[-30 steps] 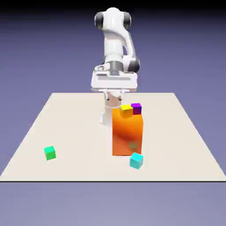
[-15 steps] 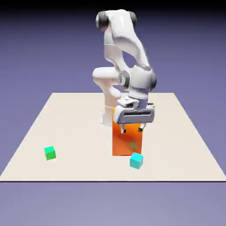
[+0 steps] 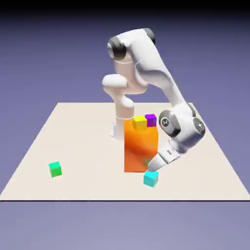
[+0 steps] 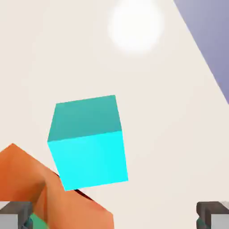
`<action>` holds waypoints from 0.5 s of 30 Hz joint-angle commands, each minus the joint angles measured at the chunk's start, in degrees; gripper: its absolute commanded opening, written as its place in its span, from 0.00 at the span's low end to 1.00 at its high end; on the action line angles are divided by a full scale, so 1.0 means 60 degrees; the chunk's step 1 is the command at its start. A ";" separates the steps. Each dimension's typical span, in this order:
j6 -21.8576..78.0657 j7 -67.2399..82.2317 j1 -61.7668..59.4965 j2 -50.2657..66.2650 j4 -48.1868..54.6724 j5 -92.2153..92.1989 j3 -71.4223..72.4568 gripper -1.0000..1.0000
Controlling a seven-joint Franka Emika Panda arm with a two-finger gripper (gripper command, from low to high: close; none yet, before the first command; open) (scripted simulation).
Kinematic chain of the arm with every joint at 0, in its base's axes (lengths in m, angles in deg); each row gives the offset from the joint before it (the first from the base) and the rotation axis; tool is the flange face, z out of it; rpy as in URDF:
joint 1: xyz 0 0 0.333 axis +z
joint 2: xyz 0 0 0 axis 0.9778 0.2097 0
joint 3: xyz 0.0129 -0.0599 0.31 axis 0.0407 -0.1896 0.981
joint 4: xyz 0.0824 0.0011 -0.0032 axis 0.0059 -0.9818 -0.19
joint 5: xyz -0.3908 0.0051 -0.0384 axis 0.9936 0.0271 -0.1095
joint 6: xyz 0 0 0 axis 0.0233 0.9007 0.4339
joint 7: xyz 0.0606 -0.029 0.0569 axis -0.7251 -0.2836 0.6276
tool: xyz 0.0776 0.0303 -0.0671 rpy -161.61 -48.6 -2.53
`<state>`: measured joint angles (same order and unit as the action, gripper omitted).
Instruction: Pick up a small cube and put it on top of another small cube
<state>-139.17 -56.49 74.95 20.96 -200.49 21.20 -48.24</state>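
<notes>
The small cyan cube (image 3: 151,178) lies on the table just in front of the tall orange block (image 3: 140,149). The small yellow cube (image 3: 139,122) sits on top of that block. My gripper (image 3: 155,166) hangs tilted, low at the block's front corner on the exterior view's right, just above the cyan cube and not touching it. In the hand view the cyan cube (image 4: 87,141) fills the middle, ahead of the open gripper (image 4: 114,217). Its grey fingertips (image 4: 15,214) stand wide apart with nothing between them.
A purple cube (image 3: 151,119) sits beside the yellow one on the orange block. A bright green cube (image 3: 55,169) lies at the exterior view's left. The orange block (image 4: 27,179) crowds the hand view's lower left. The beige table (image 3: 88,132) ends close in front of the cyan cube.
The arm has swung from over the orange block down toward the exterior view's right, lowering the hand to just above the cyan cube. The jaws have stayed wide open.
</notes>
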 commanded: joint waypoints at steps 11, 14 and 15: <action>0.0520 -0.0203 -0.0216 0.1476 0.0322 0.1072 0.0226 0.00; 0.1119 0.0502 0.0053 0.0799 0.0894 0.0305 0.0398 0.00; 0.1165 0.0688 0.0142 0.0452 0.0882 -0.0002 0.0242 0.00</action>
<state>-132.17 -52.35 75.80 23.67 -195.20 21.06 -46.79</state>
